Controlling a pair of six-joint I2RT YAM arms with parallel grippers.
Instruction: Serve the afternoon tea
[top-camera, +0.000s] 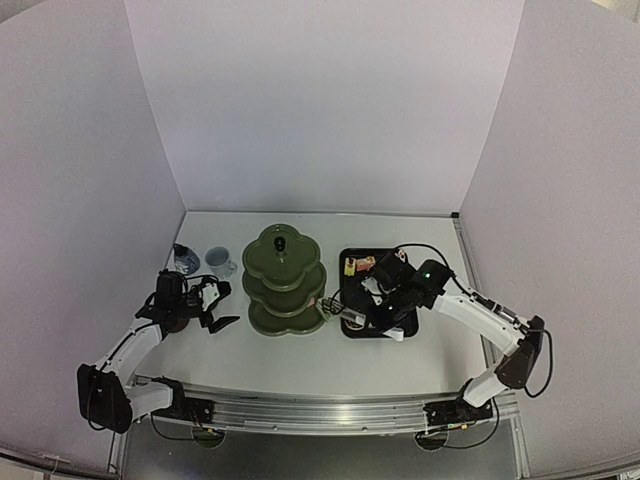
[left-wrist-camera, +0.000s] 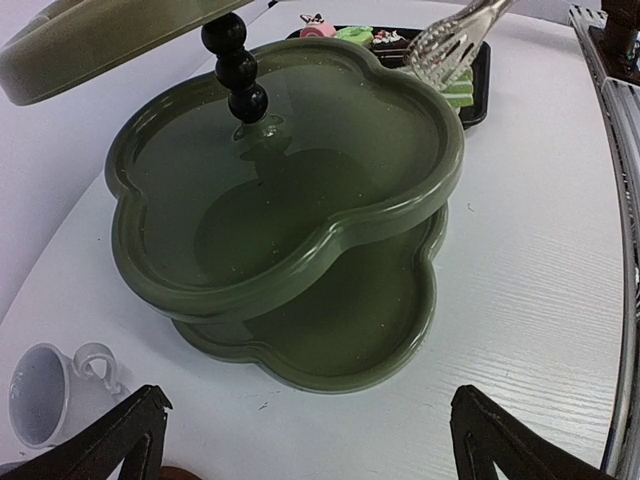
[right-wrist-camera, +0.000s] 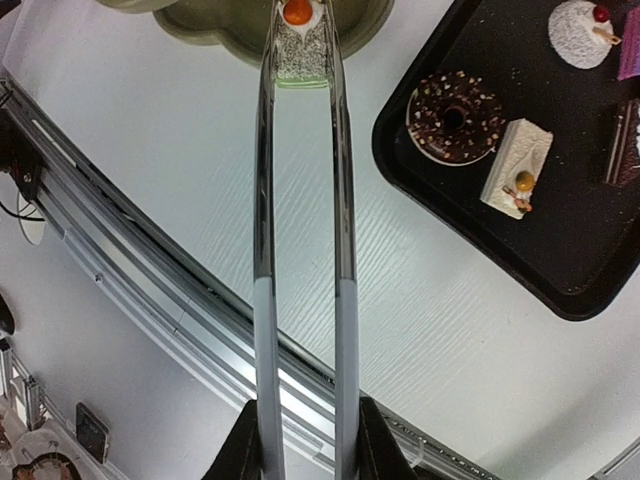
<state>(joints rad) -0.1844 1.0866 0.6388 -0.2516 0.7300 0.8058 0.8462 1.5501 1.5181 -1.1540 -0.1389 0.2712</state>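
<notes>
The tongs (right-wrist-camera: 300, 200) are squeezed closed on a small cake (right-wrist-camera: 298, 12) with a green base and an orange top. The right gripper (right-wrist-camera: 303, 440) is clamped round their two arms near the handle end. The tips with the cake hang just at the outer edge of the stand (left-wrist-camera: 330, 235), on its tray side, about level with the lower tiers. Both tiers visible from the left wrist are bare.

To do this well, I judge the tongs should move inward until the cake is clearly over the floor of a tier, not its raised rim. They should then come low and only then ease apart, so the cake lands upright.

Beyond the stand's right side, the black tray (right-wrist-camera: 560, 230) holds the other cakes, among them a chocolate doughnut (right-wrist-camera: 453, 117). On the stand's left side the left gripper (left-wrist-camera: 310, 430) hovers with jaws wide and nothing in them, a cup (left-wrist-camera: 40, 395) beside it.
</notes>
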